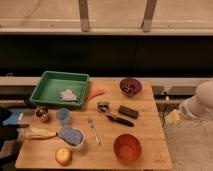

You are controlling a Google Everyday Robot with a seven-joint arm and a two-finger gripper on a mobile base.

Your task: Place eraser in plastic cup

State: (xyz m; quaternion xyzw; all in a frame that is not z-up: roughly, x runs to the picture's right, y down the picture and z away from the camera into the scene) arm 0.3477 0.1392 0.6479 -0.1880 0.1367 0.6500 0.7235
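Note:
The eraser (128, 111), a small flat black block, lies on the wooden table (150, 135), right of centre. The plastic cup (63, 115), small and pale blue, stands upright near the table's left side, just below the green tray. Cup and eraser are well apart. My white gripper shows at the right edge, beyond the table. Nothing from the table is seen held.
A green tray (50, 82) sits at the back left and a dark bowl (130, 86) at the back right. A small metallic cup (103, 106) sits near the table's left side; a black-handled utensil (120, 120) and fork (93, 130) lie mid-table. An orange bowl (127, 147) stands in front.

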